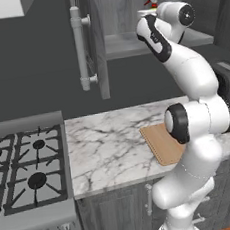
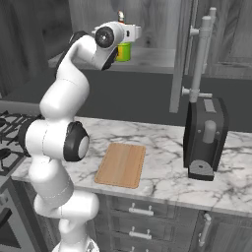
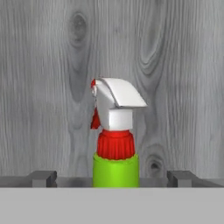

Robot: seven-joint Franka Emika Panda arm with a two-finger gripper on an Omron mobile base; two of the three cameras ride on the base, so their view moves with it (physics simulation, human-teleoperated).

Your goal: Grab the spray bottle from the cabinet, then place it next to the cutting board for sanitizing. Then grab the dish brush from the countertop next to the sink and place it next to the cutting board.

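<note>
Up in the cabinet (image 2: 147, 29), the spray bottle (image 3: 115, 144) stands on the shelf between the spread, unclenched fingertips (image 3: 42, 178); its lower body is cut off, the arm (image 1: 182, 64) hiding most of it.

White rounded arm (image 2: 61, 101), dark joint caps, black bands.

Dark wall (image 1: 32, 70) — gas stove (image 1: 27, 171), coffee machine (image 2: 204, 138).
</note>
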